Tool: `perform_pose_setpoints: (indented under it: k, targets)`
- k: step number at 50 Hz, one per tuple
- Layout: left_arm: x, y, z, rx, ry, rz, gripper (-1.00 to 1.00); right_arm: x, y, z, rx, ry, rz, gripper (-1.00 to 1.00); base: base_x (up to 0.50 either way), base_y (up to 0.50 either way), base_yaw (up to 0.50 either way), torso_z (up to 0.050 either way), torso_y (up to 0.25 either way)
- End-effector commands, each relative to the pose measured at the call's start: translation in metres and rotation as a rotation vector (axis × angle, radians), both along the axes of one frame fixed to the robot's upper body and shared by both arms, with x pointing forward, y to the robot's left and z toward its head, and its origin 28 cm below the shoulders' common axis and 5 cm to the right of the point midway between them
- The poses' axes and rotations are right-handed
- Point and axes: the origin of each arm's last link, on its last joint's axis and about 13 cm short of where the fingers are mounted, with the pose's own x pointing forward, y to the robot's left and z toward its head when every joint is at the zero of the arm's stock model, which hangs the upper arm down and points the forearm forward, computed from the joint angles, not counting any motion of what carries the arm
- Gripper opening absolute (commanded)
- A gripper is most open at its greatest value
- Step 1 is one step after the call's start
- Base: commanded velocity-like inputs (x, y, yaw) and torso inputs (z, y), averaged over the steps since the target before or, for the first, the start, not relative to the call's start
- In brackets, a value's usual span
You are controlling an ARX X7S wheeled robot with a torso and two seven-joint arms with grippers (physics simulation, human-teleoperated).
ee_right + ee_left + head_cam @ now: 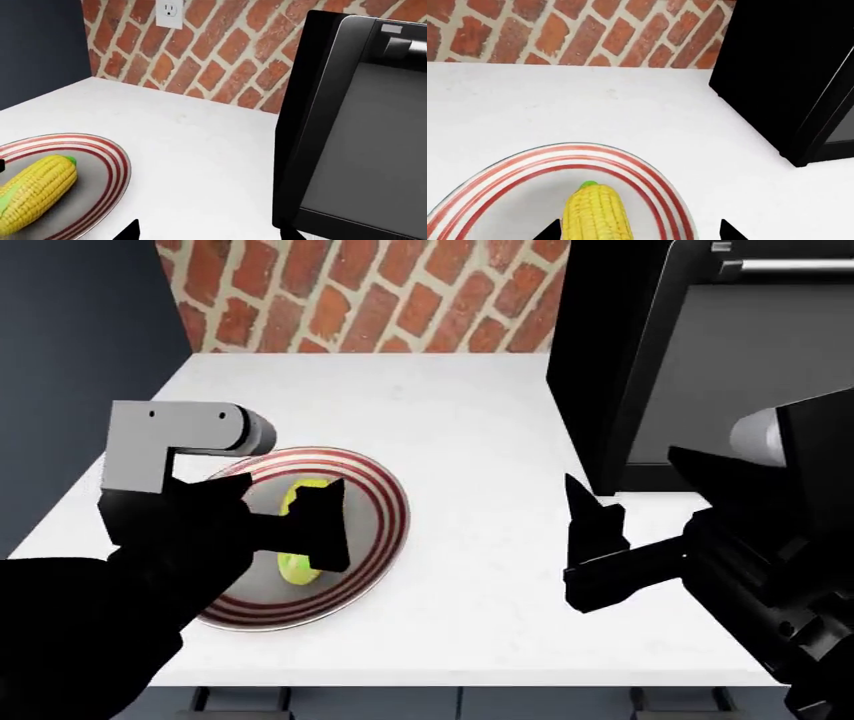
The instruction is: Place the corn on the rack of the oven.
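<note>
Both grippers are close to the camera in the head view. Left gripper (304, 530) hangs over the corn (302, 532), its fingers spread apart on each side of the ear and not closed on it. Corn lies on a plate with red rings (380, 502), on the white counter (454, 420). Right gripper (597, 555) waits open near the black appliance (607, 360), holding nothing.
</note>
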Motion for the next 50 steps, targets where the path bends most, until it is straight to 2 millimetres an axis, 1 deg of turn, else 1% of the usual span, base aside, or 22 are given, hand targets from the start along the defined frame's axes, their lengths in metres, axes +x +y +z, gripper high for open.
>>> perform_pose_setpoints:
  k: [1, 4, 7, 8, 13, 14, 17, 20, 24, 33, 42, 50]
  targets:
    - [-0.002, -0.008, 0.007, 0.045, 0.107, 0.090, 1.00, 0.001, -0.006, -0.010, 0.030, 0.002, 0.010, 1.00, 0.00, 0.00, 0.00, 0.000, 0.000]
    - [0.001, -0.009, 0.010, 0.047, 0.112, 0.138, 1.00, 0.001, -0.007, -0.013, 0.039, 0.002, 0.013, 1.00, 0.00, 0.00, 0.00, 0.000, 0.000]
    - [-0.002, -0.012, 0.011, 0.048, 0.120, 0.142, 1.00, 0.000, -0.009, -0.013, 0.038, -0.002, 0.012, 1.00, 0.00, 0.00, 0.00, 0.000, 0.000]
    - [0.001, -0.012, 0.012, 0.026, 0.130, 0.209, 1.00, 0.000, -0.009, -0.014, 0.039, -0.006, 0.018, 1.00, 0.00, 0.00, 0.00, 0.000, 0.000]
    - [0.004, -0.013, 0.007, 0.027, 0.139, 0.211, 1.00, 0.004, -0.006, -0.012, 0.038, -0.015, 0.027, 1.00, 0.00, 0.00, 0.00, 0.000, 0.000]
    - [0.004, -0.013, 0.009, 0.011, 0.137, 0.240, 1.00, 0.003, -0.005, -0.012, 0.038, -0.017, 0.032, 1.00, 0.00, 0.00, 0.00, 0.000, 0.000]
    - [0.003, -0.016, 0.007, -0.010, 0.167, 0.235, 1.00, 0.004, -0.005, -0.013, 0.046, -0.026, 0.028, 1.00, 0.00, 0.00, 0.00, 0.000, 0.000]
    - [0.008, -0.019, 0.007, -0.019, 0.172, 0.248, 1.00, 0.004, -0.006, -0.014, 0.049, -0.031, 0.030, 1.00, 0.00, 0.00, 0.00, 0.000, 0.000]
    - [0.011, -0.023, 0.004, 0.000, 0.181, 0.261, 1.00, 0.003, -0.009, -0.018, 0.062, -0.029, 0.018, 1.00, 0.00, 0.00, 0.00, 0.000, 0.000]
    - [0.019, -0.027, -0.002, 0.004, 0.201, 0.281, 1.00, 0.002, -0.012, -0.020, 0.074, -0.037, -0.001, 1.00, 0.00, 0.00, 0.00, 0.000, 0.000]
    - [0.018, -0.033, -0.006, 0.051, 0.198, 0.250, 1.00, -0.001, -0.014, -0.021, 0.082, -0.045, -0.009, 1.00, 0.00, 0.00, 0.00, 0.000, 0.000]
    - [0.018, -0.035, -0.011, 0.067, 0.204, 0.244, 1.00, -0.002, -0.015, -0.025, 0.094, -0.043, -0.006, 1.00, 0.00, 0.00, 0.00, 0.000, 0.000]
